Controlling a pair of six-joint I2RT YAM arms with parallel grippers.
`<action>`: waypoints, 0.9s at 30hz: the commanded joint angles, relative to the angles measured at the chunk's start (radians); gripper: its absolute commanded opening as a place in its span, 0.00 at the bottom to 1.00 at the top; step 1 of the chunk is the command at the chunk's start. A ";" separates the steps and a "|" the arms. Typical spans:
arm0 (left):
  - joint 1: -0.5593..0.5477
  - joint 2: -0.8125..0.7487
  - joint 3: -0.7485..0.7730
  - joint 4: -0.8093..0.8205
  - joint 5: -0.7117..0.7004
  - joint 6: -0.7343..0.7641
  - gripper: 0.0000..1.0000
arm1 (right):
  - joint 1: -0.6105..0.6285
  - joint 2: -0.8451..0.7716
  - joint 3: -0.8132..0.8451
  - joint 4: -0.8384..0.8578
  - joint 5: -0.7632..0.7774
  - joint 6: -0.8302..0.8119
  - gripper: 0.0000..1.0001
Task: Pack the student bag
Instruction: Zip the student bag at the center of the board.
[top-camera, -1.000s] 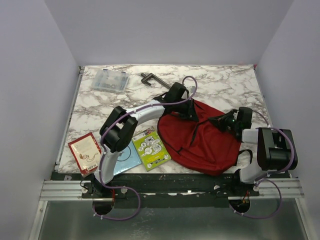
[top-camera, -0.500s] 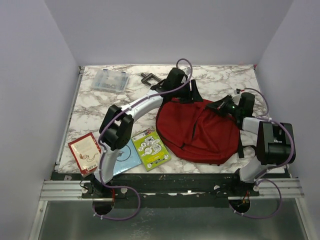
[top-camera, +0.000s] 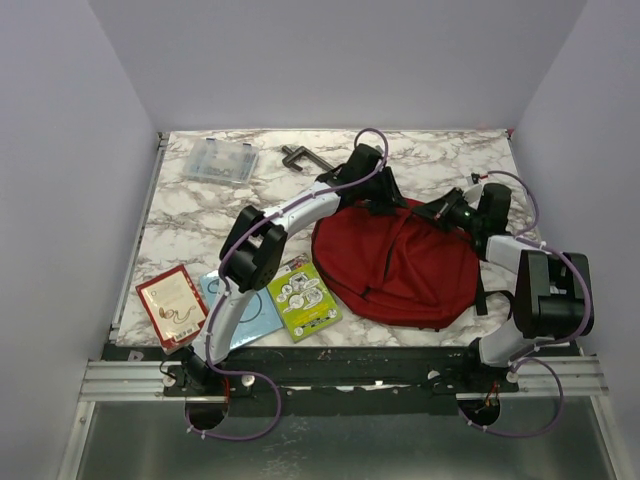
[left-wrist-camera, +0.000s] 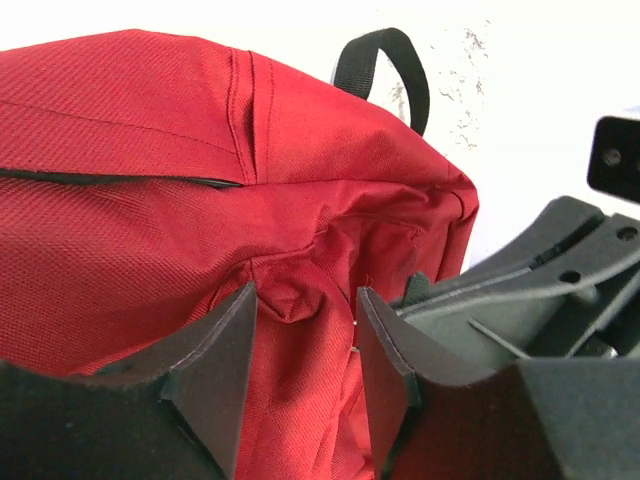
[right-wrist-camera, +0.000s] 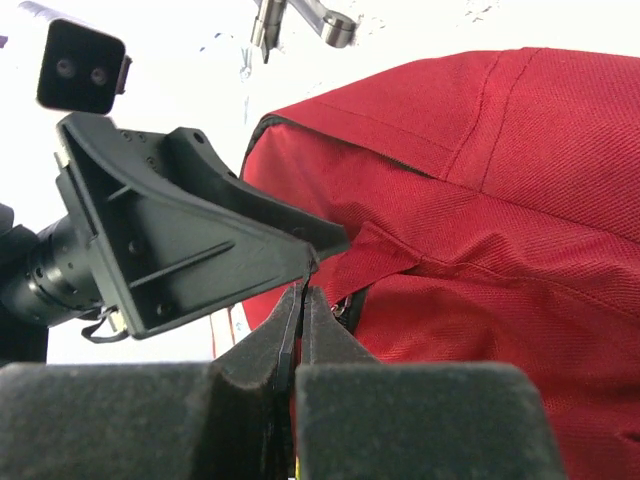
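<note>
The student bag (top-camera: 400, 265), a red backpack, lies flat at the table's centre right. My left gripper (top-camera: 375, 196) is at its far edge. In the left wrist view the jaws (left-wrist-camera: 305, 300) are part open around a fold of the bag's red fabric (left-wrist-camera: 150, 230), below the black carry loop (left-wrist-camera: 412, 75). My right gripper (top-camera: 440, 214) is at the bag's far right edge, close to the left one. In the right wrist view it (right-wrist-camera: 301, 290) is shut on a thin black zipper pull beside the bag (right-wrist-camera: 500, 200).
A clear plastic box (top-camera: 219, 160) and a dark metal clamp (top-camera: 298, 157) lie at the back left. A red booklet (top-camera: 172, 303), a blue book (top-camera: 232, 312) and a green book (top-camera: 302, 296) lie at the front left, beside the bag.
The bag has been drawn away from the front edge with both grippers on it. In the last half second the left arm's elbow has shifted right; the bag has stayed put.
</note>
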 joint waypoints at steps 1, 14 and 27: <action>-0.005 -0.015 0.011 -0.046 -0.074 -0.062 0.44 | 0.010 -0.056 -0.031 0.007 0.004 -0.017 0.01; -0.025 0.103 0.122 -0.066 -0.023 -0.067 0.52 | 0.018 -0.073 -0.029 0.004 -0.011 -0.029 0.01; -0.026 0.065 0.005 0.165 0.006 -0.082 0.00 | 0.037 -0.108 -0.008 -0.126 0.028 -0.130 0.01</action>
